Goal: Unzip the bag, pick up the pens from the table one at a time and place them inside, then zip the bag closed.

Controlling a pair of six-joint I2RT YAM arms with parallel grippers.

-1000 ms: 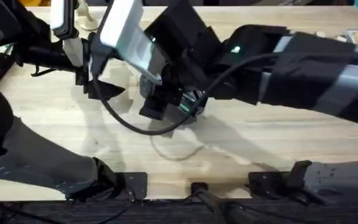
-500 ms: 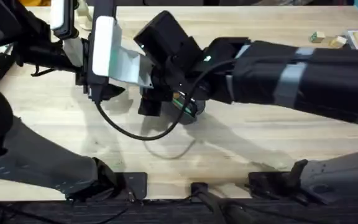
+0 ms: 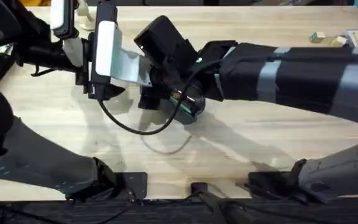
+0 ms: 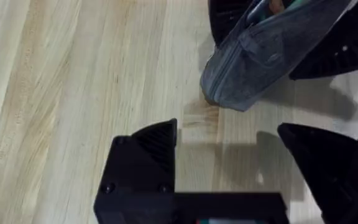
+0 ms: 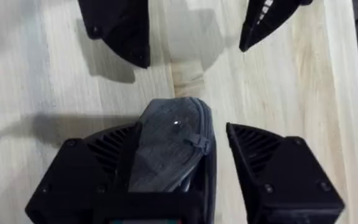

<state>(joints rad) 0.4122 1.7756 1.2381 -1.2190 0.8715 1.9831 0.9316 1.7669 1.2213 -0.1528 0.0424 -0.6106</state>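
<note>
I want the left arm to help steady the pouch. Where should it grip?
Probably the free rounded end of the bag, approached head-on by the open left gripper. That end juts clear of the right gripper, which sits around the body.

Matt grey felt-like bag on smooth pale wooden table

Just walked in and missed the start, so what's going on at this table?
The right pincer has the grey bag between its fingers, one end sticking out over the table. The left pincer sits open just in front of that end, holding nothing. Teal and orange show at the bag's open top in the left wrist view, so pens seem to be inside already.
</note>
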